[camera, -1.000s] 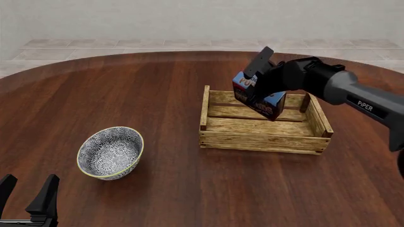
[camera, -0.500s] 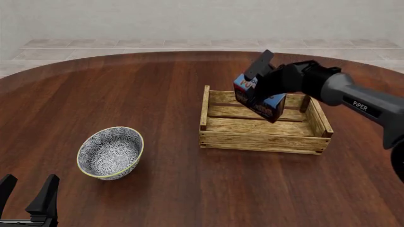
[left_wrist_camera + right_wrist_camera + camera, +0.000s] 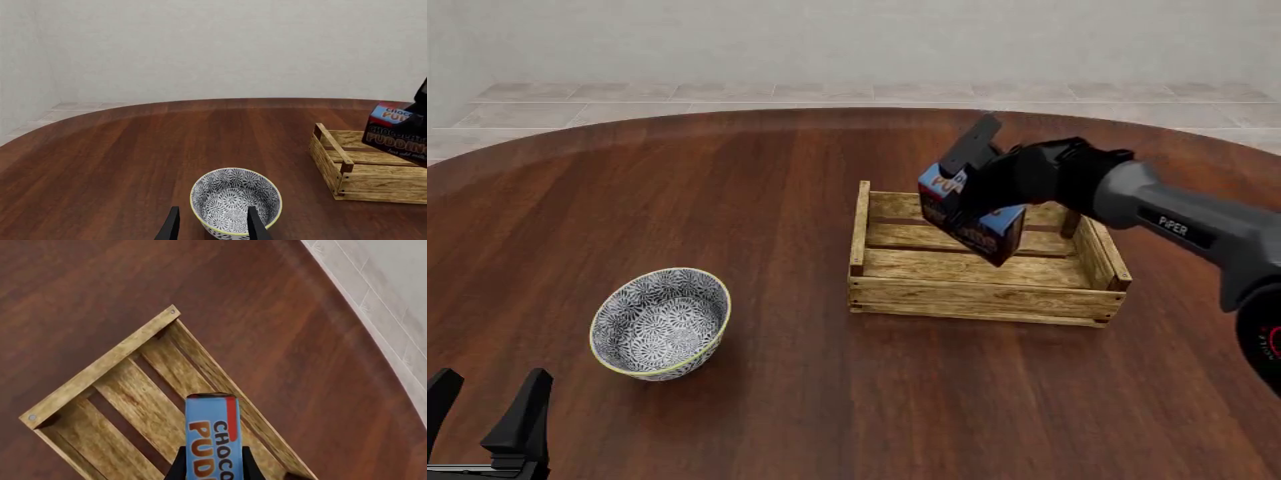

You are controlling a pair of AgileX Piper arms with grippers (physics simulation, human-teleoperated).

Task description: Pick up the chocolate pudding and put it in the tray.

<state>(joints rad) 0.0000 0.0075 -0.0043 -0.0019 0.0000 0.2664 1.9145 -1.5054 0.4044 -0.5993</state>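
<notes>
Chocolate pudding (image 3: 970, 215): small carton, blue top with orange lettering, red edge, dark brown front; it hung tilted above the tray's far side. Tray (image 3: 981, 296): shallow, light wooden slatted crate with corner posts, resting on the table.

Bare simulated room here: a round dark-wood table (image 3: 761, 200), pale tiled floor (image 3: 627, 95) beyond it, a plain white wall (image 3: 233, 45) behind. No furnishings mark it as home or lab.
</notes>
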